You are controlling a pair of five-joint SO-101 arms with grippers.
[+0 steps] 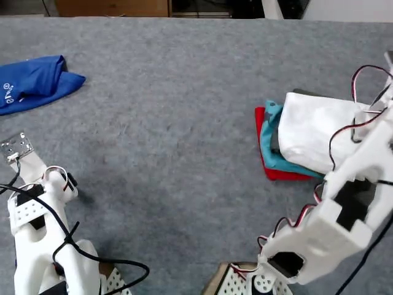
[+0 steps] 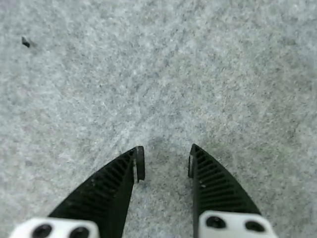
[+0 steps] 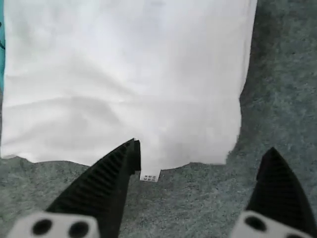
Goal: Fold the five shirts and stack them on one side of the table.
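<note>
Lift the wide-spread right gripper (image 3: 203, 148) straight up from the folded white cotton shirt (image 3: 124, 74), which tops the teal and red pile (image 1: 270, 132) at right of frame, without dragging its hem. Next send the half-parted left gripper (image 2: 166, 148) toward the crumpled blue shirt (image 1: 34, 83), upper left.

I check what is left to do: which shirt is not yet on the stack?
The blue shirt: it lies crumpled alone on the left side, while the white shirt, teal shirt and red shirt are piled together on the right.
</note>
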